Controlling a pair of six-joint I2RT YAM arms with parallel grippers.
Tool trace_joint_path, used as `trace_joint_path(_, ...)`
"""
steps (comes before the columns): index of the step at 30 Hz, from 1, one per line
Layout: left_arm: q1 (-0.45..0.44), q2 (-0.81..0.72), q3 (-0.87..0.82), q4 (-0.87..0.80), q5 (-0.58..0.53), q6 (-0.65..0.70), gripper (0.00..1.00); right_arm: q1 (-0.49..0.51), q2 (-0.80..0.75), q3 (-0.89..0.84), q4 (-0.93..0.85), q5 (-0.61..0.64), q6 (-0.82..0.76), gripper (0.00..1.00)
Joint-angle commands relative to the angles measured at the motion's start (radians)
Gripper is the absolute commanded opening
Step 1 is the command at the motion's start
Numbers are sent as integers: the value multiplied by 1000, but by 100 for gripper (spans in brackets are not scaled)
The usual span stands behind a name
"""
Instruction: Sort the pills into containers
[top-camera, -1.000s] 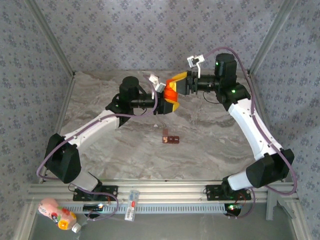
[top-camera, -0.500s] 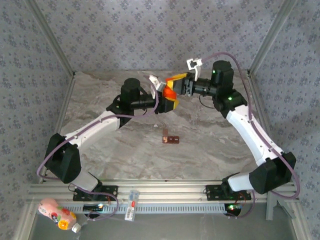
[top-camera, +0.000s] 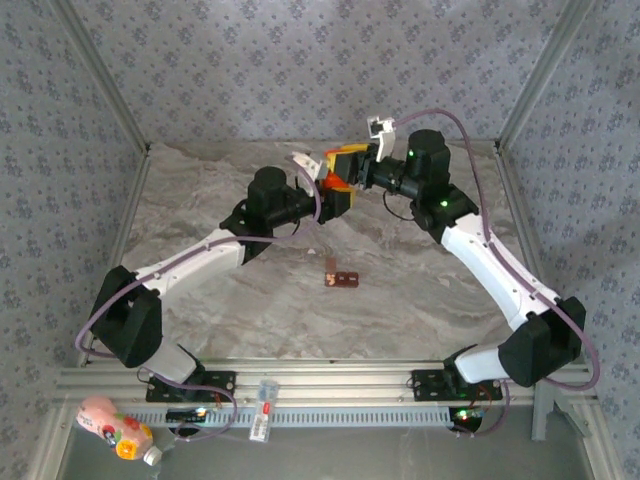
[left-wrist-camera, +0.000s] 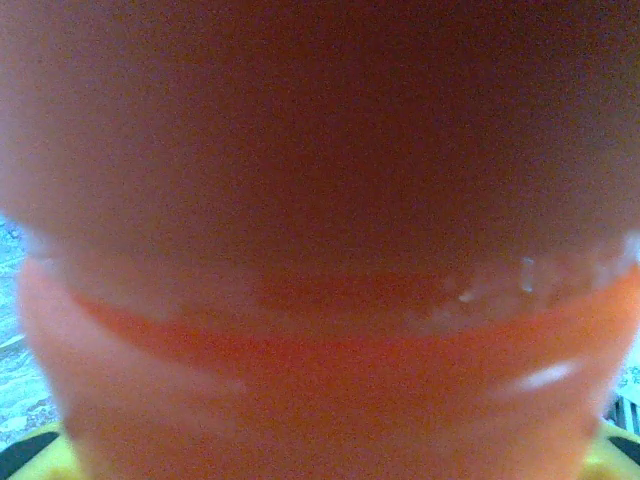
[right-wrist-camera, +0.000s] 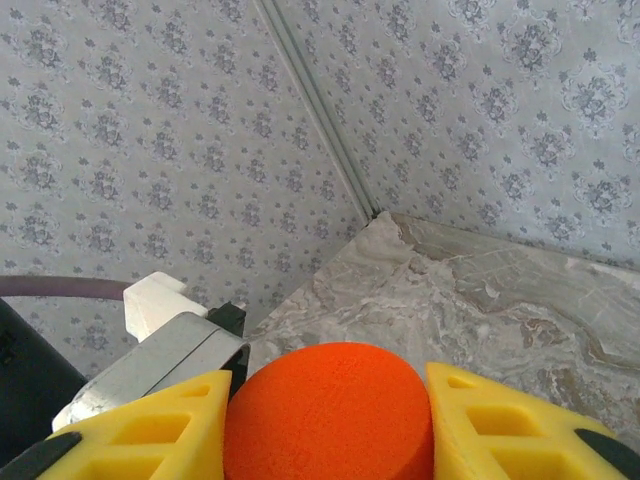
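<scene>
Top external first, Ravi: where are the containers (top-camera: 341, 279)?

Flat on the bench (top-camera: 200, 300), Lena, near its middle. It is a small dark reddish-brown strip, well apart from both arms.

And the orange bottle (top-camera: 336, 184)?

Up off the bench, at 12 o'clock from the strip, caught between the two arms.

How do the left fingers (top-camera: 340, 203) stand?

They reach in from 8 o'clock and are closed around the bottle's body. On the left wrist camera the bottle sits so near that it is a blur of orange, with a yellow fingertip at each lower corner.

The right fingers (top-camera: 347, 157)?

They come from 2 o'clock. On the right wrist camera a rounded orange end of the bottle sits between the two yellow fingers, and each finger lies against a side of it. So they are partly closed, gripping that end.

Any pills to see?

I can't make any out at this size, neither in the strip nor through the bottle.
</scene>
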Motion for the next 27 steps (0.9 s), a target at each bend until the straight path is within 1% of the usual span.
trace_joint_path(1,-28,-18,11,111,-27,43,0,-42,-11,-10,3,-49,67,54)
trace_joint_path(4,-8,-28,8,110,-21,36,0,-105,-66,-31,31,-111,90,68)
trace_joint_path(6,10,-32,8,109,6,30,0,-145,-102,-43,27,-153,89,74)
trace_joint_path(8,25,-37,9,107,47,25,0,-182,-130,-49,5,-198,72,77)
trace_joint_path(11,47,-43,20,89,154,32,0,-228,-136,-31,-51,-289,33,78)
trace_joint_path(14,61,-37,51,51,307,41,0,-256,-97,30,-111,-418,-1,82)
trace_joint_path(16,61,-30,77,-1,381,59,0,-251,-62,78,-152,-488,-24,84)
trace_joint_path(19,61,-23,106,-37,469,64,0,-231,-23,131,-193,-518,-51,86)
trace_joint_path(22,61,-15,124,-61,509,63,0,-203,0,158,-201,-532,-57,86)
trace_joint_path(27,61,-13,131,-70,536,60,0,-165,26,182,-234,-528,-85,85)
